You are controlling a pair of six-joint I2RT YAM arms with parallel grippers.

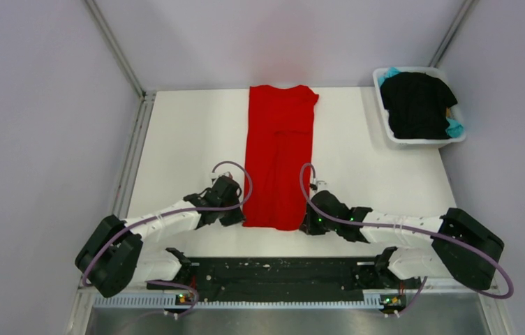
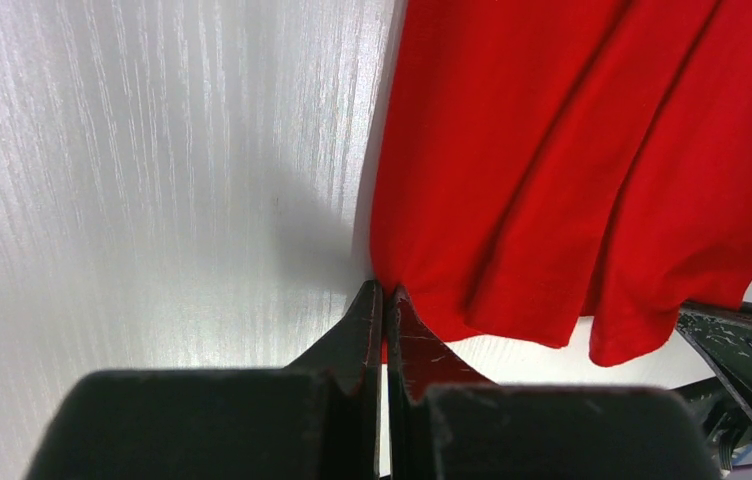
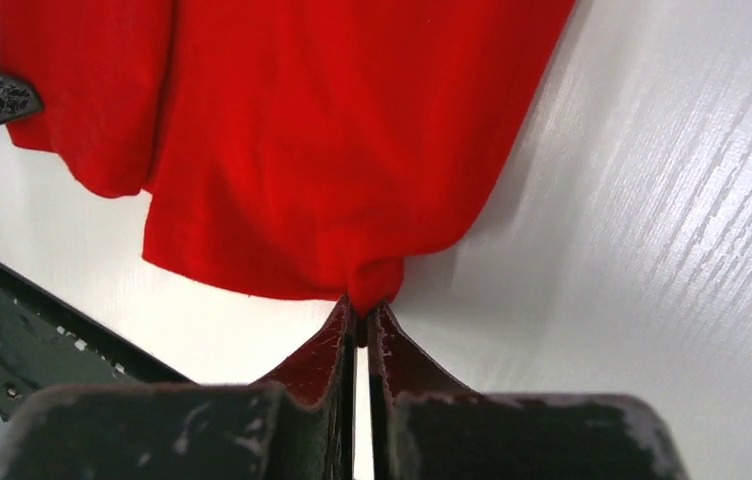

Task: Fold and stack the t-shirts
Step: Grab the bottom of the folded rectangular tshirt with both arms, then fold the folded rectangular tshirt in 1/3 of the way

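Note:
A red t-shirt (image 1: 279, 150) lies as a long narrow strip down the middle of the table, sleeves folded in, collar at the far end. My left gripper (image 1: 237, 219) is shut on its near left hem corner (image 2: 392, 292), the cloth pinched between the fingertips. My right gripper (image 1: 306, 227) is shut on the near right hem corner (image 3: 372, 290), which bunches where the tips meet. The hem between the two corners sags in soft folds (image 2: 552, 300). A black t-shirt (image 1: 417, 103) and a teal one (image 1: 454, 128) lie in the tub at the back right.
The white plastic tub (image 1: 391, 137) stands at the table's far right corner. White table surface (image 1: 190, 139) spreads on both sides of the red strip. A black rail (image 1: 274, 273) runs along the near edge between the arm bases. Grey walls close in the cell.

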